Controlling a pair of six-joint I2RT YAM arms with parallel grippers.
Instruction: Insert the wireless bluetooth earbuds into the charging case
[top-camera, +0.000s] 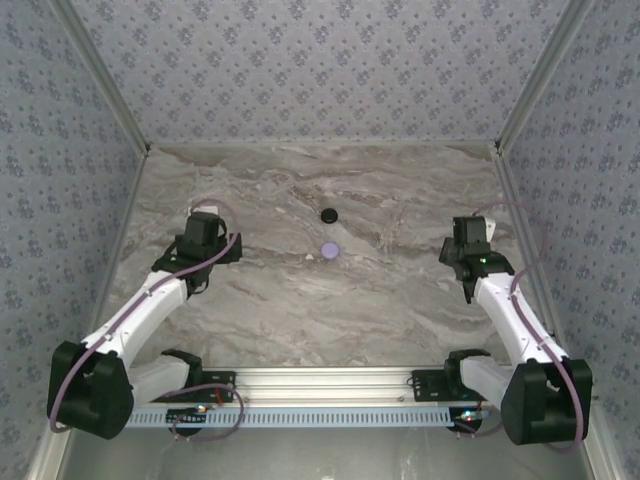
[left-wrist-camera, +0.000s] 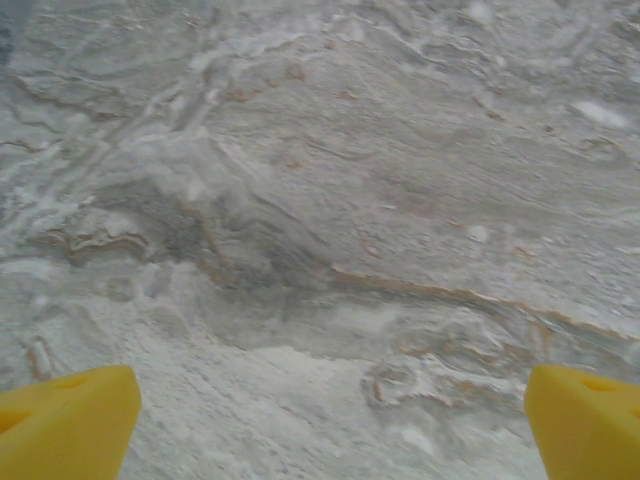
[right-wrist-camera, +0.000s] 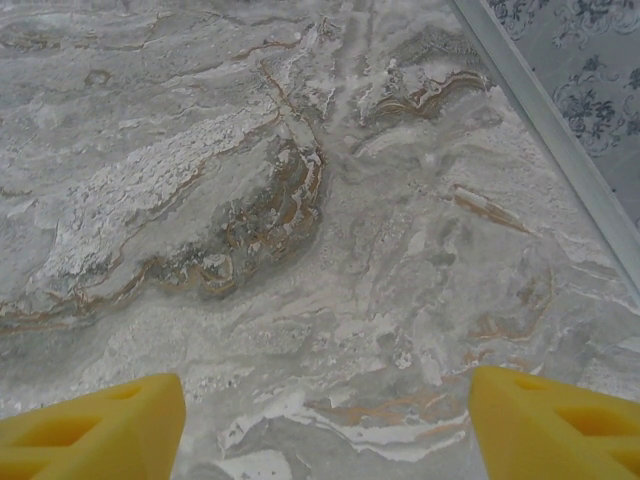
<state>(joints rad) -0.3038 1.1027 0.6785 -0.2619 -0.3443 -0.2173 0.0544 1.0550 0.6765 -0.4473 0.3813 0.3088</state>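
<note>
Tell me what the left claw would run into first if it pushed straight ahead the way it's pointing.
Most likely the bare marble tabletop: the left claw points down at it, jaws wide, nothing between or ahead of them. How far off the surface is, I can't tell.

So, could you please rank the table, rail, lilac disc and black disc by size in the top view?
1. table
2. rail
3. lilac disc and black disc: too alike to rank.
</note>
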